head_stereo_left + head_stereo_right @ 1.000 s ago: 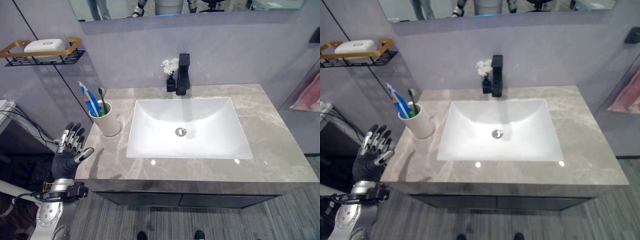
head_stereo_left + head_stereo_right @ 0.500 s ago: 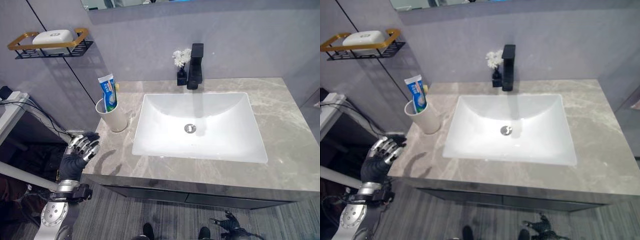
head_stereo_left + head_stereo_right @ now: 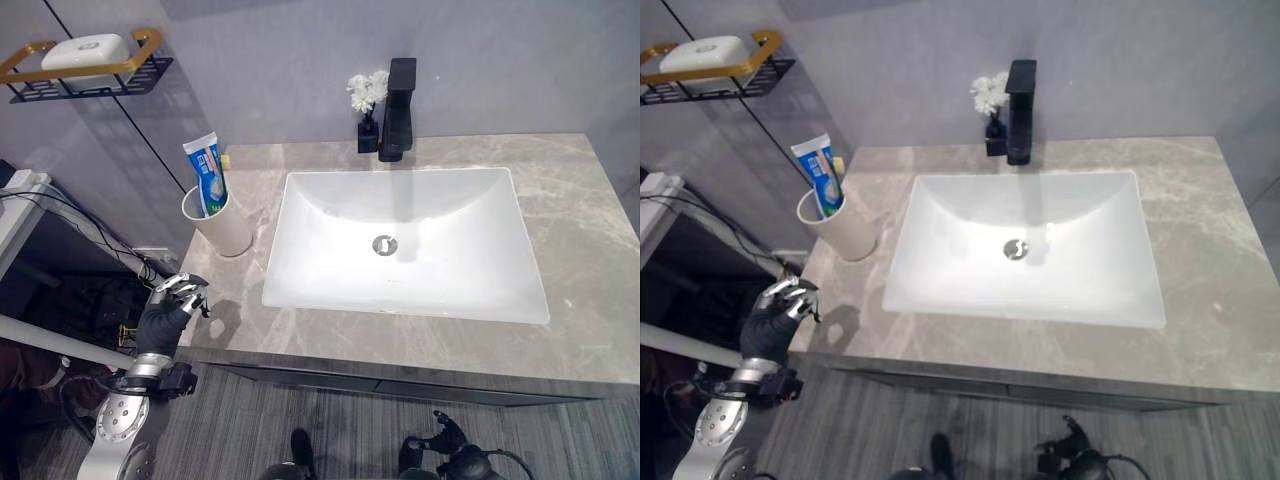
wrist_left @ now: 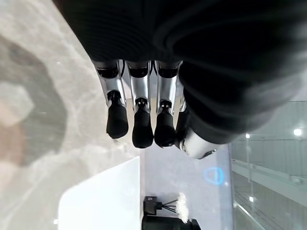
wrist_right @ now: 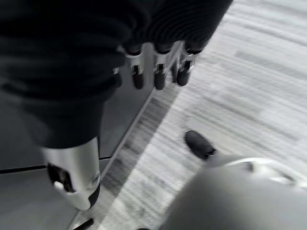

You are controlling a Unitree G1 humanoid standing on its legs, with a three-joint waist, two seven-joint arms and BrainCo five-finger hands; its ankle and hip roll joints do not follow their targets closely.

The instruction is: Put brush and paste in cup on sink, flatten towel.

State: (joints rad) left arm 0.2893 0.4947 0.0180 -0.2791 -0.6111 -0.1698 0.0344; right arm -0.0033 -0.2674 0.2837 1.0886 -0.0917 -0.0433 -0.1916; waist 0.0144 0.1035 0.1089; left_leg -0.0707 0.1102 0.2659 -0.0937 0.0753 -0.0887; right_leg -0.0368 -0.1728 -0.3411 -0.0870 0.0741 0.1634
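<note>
Grey marble tabletop (image 3: 590, 240): the cup (image 3: 218, 222) at its left edge already holds paste (image 3: 208, 172) and brush. Left robot hand (image 3: 168, 315), fingers curled on nothing, hangs off the front-left corner; right robot hand (image 5: 158, 72), fingers spread, hangs below. Next comes the towel, I'd say.

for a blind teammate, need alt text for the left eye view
A white cup holding a toothpaste tube stands on a grey stone counter left of a white sink. The robot's left hand, fingers curled and holding nothing, hangs at the counter's front left corner.
</note>
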